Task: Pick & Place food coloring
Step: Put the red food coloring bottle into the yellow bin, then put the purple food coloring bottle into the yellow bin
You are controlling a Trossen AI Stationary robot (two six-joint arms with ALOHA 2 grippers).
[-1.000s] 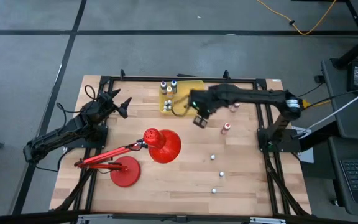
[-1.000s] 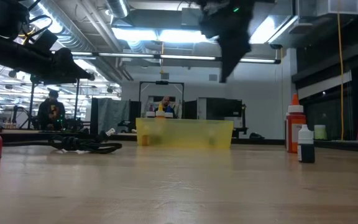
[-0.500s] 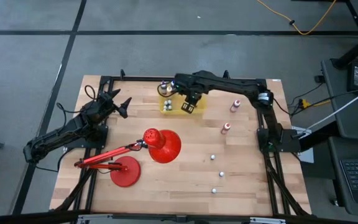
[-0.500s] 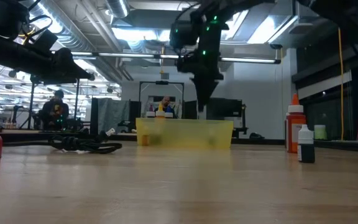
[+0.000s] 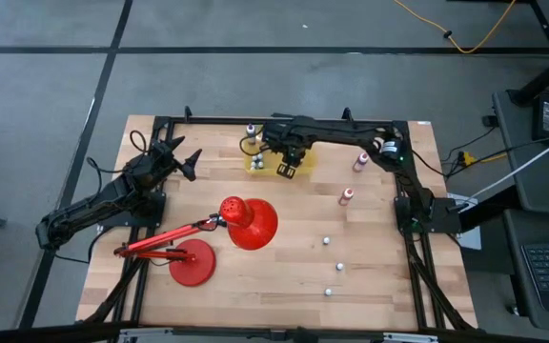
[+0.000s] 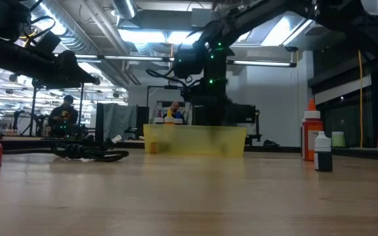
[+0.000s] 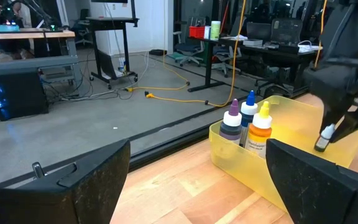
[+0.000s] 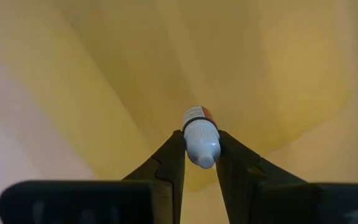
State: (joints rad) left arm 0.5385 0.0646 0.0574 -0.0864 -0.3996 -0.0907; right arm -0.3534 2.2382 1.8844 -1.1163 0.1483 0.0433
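Observation:
My right gripper (image 5: 285, 167) hangs fingers-down over the translucent yellow bin (image 5: 300, 162) at the table's far side, shut on a tiny food coloring bottle (image 8: 201, 134) with a white cap and a red body. Three taller bottles (image 7: 247, 124) stand in the bin's far left corner. More food coloring stands on the wood right of the bin: two pink bottles (image 5: 359, 163) (image 5: 347, 196) and three tiny ones (image 5: 327, 241) (image 5: 339, 268) (image 5: 329, 292). My left gripper (image 5: 187, 158) waits open at the far left, level, holding nothing. My right gripper pinches the little bottle at its white cap end (image 8: 202, 144) between its two fingers. The fingers come from above, pointing down. The bottle hangs below the fingertips (image 7: 323, 139), slightly tilted with its body downward, lifted clear above the bin's floor.
A red desk lamp (image 5: 246, 221) stands upright in the table's left middle, its round base (image 5: 192, 263) nearer the front. A black frame rail (image 5: 284, 122) runs along the table's edges. Bare wood (image 5: 284, 276) lies in front of the lamp's shade.
My right gripper has travelled toward the table's far left, from beside the bin to above it, and has sunk toward the bin, staying shut with its fingers pointing down.

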